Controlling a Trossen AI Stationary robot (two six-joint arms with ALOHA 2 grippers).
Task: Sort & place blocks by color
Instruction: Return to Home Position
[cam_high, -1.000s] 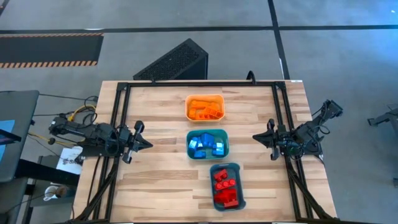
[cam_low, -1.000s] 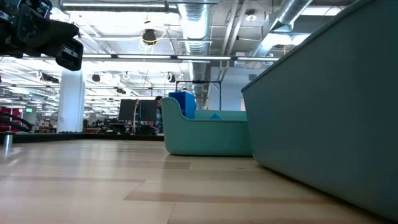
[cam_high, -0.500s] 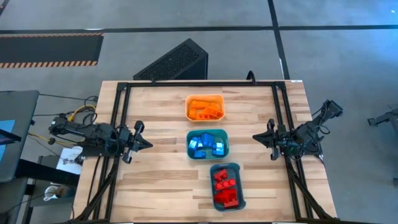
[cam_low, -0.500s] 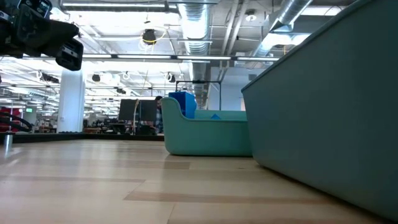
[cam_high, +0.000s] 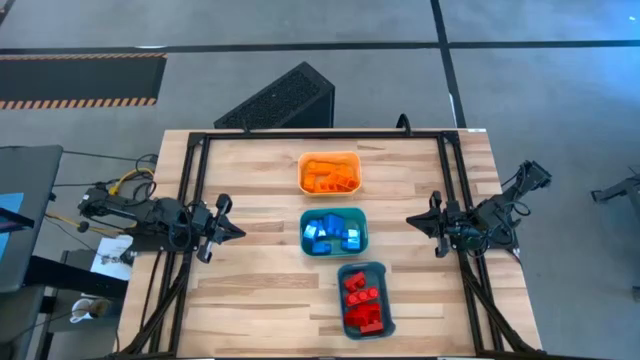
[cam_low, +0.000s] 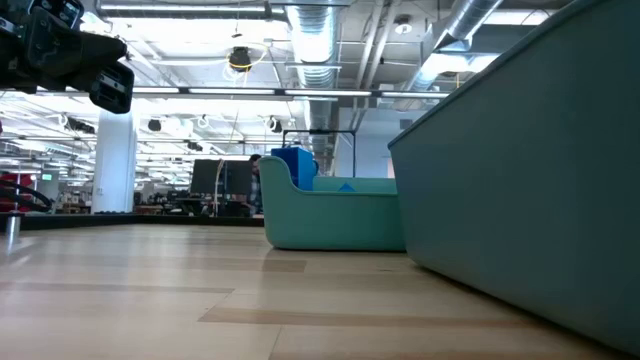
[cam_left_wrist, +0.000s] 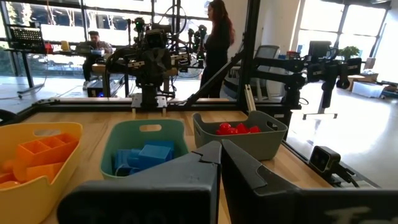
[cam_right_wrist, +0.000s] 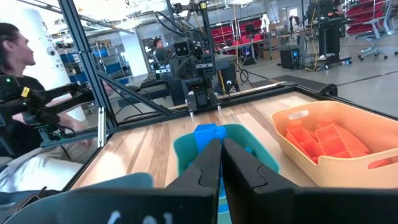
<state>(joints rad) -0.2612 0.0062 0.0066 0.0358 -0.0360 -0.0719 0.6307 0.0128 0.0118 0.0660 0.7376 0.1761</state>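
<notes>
Red blocks (cam_high: 361, 298) exactly as before.

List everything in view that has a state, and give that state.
Left gripper, shut, empty, apart from the trays.
Right gripper, shut, empty, apart from the trays.
Orange tray, holds the orange blocks.
Light teal tray, holds the blue blocks.
Dark teal tray, holds the red blocks.

A pale wooden table (cam_high: 260, 190) carries, in a row down its middle, an orange plastic tray (cam_high: 329, 155), a teal plastic tray (cam_high: 334, 211) and a slate-blue plastic tray (cam_high: 362, 265). Beyond the table lies a black perforated box (cam_high: 280, 100).
</notes>
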